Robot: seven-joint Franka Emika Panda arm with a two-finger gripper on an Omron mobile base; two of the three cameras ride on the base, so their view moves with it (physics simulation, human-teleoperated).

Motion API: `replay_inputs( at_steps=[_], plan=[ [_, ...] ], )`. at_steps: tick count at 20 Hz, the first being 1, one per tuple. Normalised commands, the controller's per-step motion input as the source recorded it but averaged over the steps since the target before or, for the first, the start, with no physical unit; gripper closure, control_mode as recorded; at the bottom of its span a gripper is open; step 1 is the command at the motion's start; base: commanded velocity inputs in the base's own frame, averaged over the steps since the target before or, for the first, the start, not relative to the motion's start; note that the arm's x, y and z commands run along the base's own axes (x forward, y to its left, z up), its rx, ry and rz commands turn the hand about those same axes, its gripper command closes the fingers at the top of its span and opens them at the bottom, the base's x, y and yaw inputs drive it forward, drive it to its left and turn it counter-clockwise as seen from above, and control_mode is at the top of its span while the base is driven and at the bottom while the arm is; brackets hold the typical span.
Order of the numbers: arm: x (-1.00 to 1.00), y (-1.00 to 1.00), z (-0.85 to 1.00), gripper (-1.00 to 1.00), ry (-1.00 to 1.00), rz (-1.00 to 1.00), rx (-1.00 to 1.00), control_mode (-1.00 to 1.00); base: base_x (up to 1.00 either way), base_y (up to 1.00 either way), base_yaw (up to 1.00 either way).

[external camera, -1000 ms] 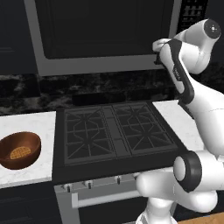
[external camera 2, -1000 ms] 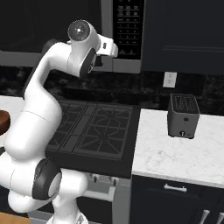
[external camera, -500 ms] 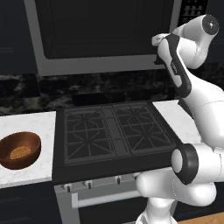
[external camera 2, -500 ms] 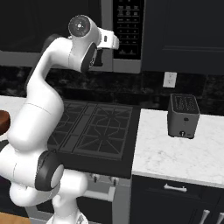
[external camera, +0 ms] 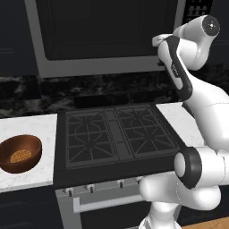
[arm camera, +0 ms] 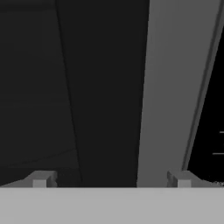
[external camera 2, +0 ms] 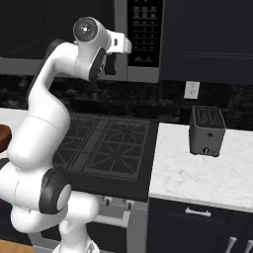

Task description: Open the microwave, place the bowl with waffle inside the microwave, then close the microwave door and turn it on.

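Up close, the gripper (arm camera: 111,179) has its fingers (arm camera: 40,179) spread wide, grasping nothing, facing the door (arm camera: 100,87) and its grey frame edge. Beyond, the microwave (external camera: 107,36) hangs shut above the stove (external camera: 116,136). The bowl (external camera: 20,154) with the waffle (external camera: 21,157) sits on the left counter (external camera: 27,129).

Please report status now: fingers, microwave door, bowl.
Fingers open, empty, close at the microwave door. Door shut. Bowl with waffle waits on the counter left of the stove. Nothing in the way.
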Motion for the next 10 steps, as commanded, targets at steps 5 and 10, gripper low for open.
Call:
replay_inputs(
  at_steps=[5, 10],
  plan=[
    [0.21, 0.16, -0.07, -1.00, -0.06, 0.00, 0.00, -1.00, 0.00, 0.00, 0.00],
    [0.63, 0.00, -0.10, -1.00, 0.00, 0.00, 0.00, -1.00, 0.00, 0.00, 0.00]
  ],
)
